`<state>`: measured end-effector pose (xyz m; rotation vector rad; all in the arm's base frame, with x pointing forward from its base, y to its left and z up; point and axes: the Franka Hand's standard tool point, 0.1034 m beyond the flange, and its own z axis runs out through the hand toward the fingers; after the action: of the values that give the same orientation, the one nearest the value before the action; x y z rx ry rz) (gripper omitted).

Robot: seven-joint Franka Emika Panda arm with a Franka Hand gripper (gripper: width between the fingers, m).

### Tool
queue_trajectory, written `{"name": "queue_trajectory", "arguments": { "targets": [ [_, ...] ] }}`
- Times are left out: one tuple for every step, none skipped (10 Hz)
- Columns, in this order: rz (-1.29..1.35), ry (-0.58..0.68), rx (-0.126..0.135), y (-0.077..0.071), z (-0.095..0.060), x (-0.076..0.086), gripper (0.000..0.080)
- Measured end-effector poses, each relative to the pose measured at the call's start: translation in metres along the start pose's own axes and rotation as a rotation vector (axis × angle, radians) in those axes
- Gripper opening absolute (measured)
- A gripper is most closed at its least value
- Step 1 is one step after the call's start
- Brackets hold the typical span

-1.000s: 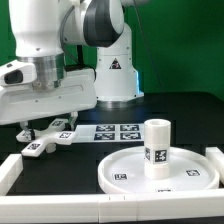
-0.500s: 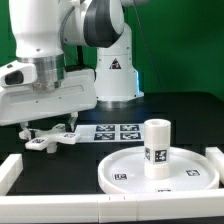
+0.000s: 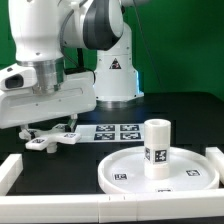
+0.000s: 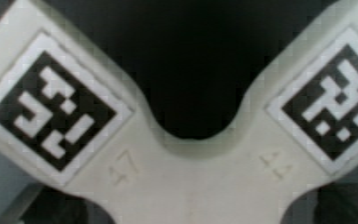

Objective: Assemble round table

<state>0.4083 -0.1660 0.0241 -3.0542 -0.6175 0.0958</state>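
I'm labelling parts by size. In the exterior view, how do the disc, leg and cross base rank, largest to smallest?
1. disc
2. leg and base: too close to rank; the base is partly hidden and lies farther back.

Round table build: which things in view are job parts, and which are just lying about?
Job parts: round disc, cylinder leg standing on it, cross-shaped base.
Not parts: marker board, white border blocks.

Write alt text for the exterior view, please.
A white robot arm holds its open claw low over a flat cross-shaped piece on a black table. To the exterior view's right, a short cylinder stands upright on a large round disc.
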Motion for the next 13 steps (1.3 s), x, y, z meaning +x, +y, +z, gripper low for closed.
{"name": "queue_trajectory", "arguments": {
  "targets": [
    [-0.001, 0.001, -0.001, 0.0, 0.0, 0.001, 0.0636],
    [-0.001, 0.002, -0.001, 0.0, -0.001, 0.001, 0.0465],
    [-0.004, 0.002, -0.001, -0.001, -0.001, 0.002, 0.0443],
    [-0.004, 0.004, -0.001, -0.002, -0.003, 0.004, 0.0443],
    [-0.003, 0.008, -0.001, -0.006, -0.006, 0.01, 0.0443],
    [0.003, 0.01, 0.004, -0.015, -0.01, 0.019, 0.0443],
    [0.024, 0.013, 0.007, -0.026, -0.014, 0.029, 0.0443],
    [0.05, 0.017, 0.012, -0.044, -0.02, 0.043, 0.0443],
    [0.063, 0.029, 0.009, -0.066, -0.03, 0.062, 0.0443],
    [0.113, 0.016, 0.024, -0.084, -0.037, 0.074, 0.0443],
    [0.145, 0.012, 0.035, -0.102, -0.052, 0.094, 0.0445],
    [0.145, 0.019, 0.038, -0.109, -0.068, 0.112, 0.0445],
    [0.139, 0.029, 0.036, -0.105, -0.075, 0.12, 0.0445]
  ]
}}
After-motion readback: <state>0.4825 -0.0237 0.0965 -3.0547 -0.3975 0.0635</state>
